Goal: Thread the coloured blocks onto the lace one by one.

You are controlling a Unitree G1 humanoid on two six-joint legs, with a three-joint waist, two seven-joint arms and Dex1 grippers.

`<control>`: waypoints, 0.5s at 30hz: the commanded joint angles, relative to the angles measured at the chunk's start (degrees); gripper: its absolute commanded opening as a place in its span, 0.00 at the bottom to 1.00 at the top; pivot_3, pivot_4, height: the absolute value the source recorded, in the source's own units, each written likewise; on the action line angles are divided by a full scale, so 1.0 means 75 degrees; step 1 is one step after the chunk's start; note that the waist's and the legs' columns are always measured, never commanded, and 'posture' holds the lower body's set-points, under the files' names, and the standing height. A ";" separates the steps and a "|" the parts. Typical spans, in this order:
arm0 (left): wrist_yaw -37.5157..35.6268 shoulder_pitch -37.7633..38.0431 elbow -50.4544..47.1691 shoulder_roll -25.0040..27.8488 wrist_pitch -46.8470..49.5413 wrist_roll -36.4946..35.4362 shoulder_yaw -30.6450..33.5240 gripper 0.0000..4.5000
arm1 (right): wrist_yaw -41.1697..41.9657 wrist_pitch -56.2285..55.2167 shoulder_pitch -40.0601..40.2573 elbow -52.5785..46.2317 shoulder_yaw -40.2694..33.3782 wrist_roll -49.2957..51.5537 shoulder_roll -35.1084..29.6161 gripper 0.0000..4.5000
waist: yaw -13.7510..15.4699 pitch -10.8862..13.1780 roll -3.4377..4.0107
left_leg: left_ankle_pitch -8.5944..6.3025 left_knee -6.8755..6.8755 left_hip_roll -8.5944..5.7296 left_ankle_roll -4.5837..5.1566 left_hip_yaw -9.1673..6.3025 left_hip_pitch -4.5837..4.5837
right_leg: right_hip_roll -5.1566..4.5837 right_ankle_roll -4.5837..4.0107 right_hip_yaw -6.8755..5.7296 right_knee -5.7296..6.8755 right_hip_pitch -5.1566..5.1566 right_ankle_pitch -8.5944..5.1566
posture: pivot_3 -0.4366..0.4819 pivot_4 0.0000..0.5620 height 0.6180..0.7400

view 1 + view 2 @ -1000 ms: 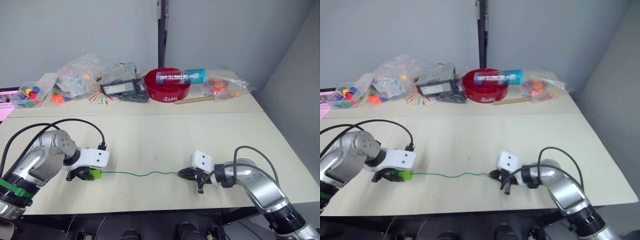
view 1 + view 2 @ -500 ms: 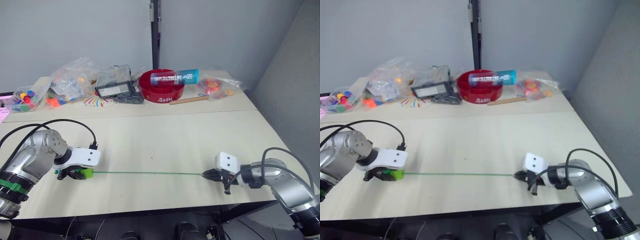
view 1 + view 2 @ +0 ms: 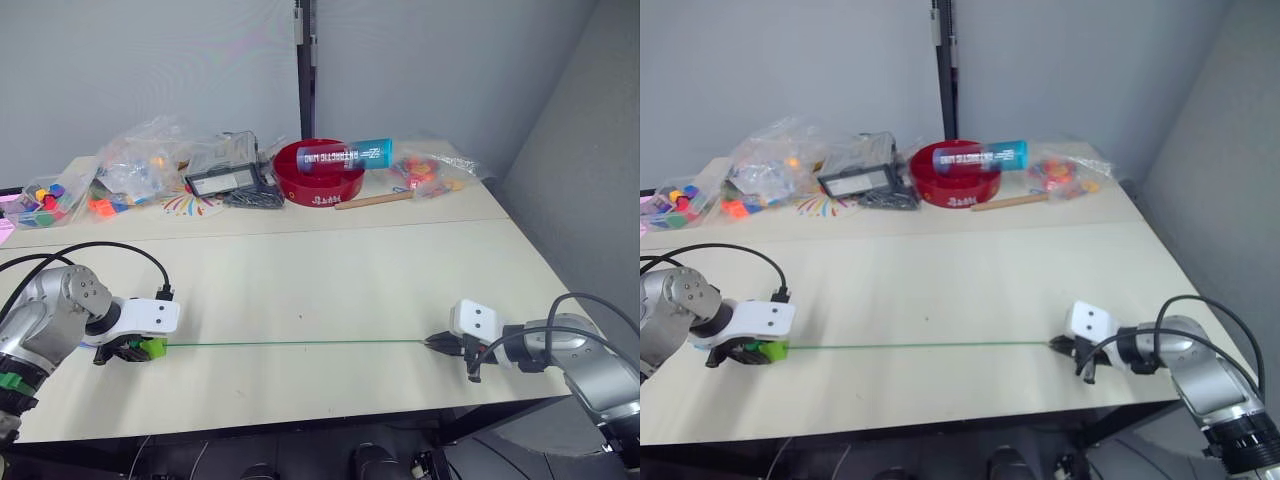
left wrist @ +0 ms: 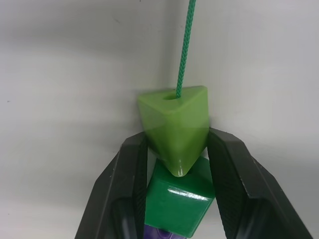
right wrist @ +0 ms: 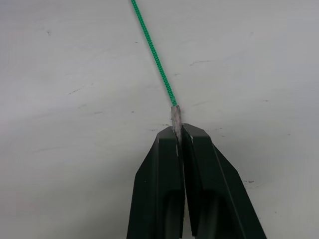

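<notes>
A thin green lace (image 3: 300, 343) runs straight and taut across the near part of the cream table (image 3: 320, 270). At its left end my left gripper (image 4: 175, 144) is shut on a light green block (image 4: 174, 124) with the lace passing through its hole. Behind that block sit a dark green block (image 4: 179, 204) and a purple one (image 4: 162, 233). In the head view the light green block (image 3: 152, 347) pokes out from under the left gripper (image 3: 135, 350). At the right end my right gripper (image 5: 178, 130) is shut on the lace's pale stiff tip (image 5: 175, 115), low over the table near its front right corner (image 3: 437, 341).
Along the back of the table lie clear bags of coloured toy pieces (image 3: 140, 160), a black-framed tablet (image 3: 218, 181), a red bowl (image 3: 318, 170) with a blue tube (image 3: 345, 154) across it, a wooden stick (image 3: 375, 201) and another toy bag (image 3: 425, 172).
My right gripper has pulled the lace's tip further right and the left gripper has drawn left with the blocks; the slack lace is now taut. The camera has also shifted.
</notes>
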 commanded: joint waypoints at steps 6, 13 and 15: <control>0.0260 0.0302 0.0351 -0.0061 0.0019 0.0136 -0.0025 0.28 | 0.0082 0.0458 0.0148 -0.0646 -0.0035 0.0158 0.0054 0.00 | 0.0003 -0.0002 0.0003 | -0.0001 0.0000 0.0000 0.0001 0.0000 0.0000 | 0.0001 -0.0001 0.0001 0.0003 -0.0001 -0.0001 | 0.48 0.27 0.92; 0.0494 0.0516 0.0247 -0.0231 -0.0498 -0.0233 0.0304 0.28 | -0.0112 0.0853 0.0327 -0.1001 0.0404 0.0011 0.0525 0.00 | 0.0059 -0.0025 0.0041 | -0.0001 -0.0001 0.0000 0.0002 -0.0001 0.0003 | 0.0000 0.0000 0.0000 0.0008 0.0003 -0.0005 | 0.48 0.27 0.92; 0.0447 0.0605 0.0147 -0.0241 -0.0526 -0.0367 0.0430 0.28 | -0.0161 0.0875 0.0283 -0.0889 0.0454 -0.0028 0.0674 0.00 | 0.0045 -0.0029 0.0041 | -0.0001 -0.0001 0.0000 0.0002 -0.0001 0.0006 | 0.0001 0.0000 0.0000 0.0008 0.0007 -0.0006 | 0.48 0.27 0.92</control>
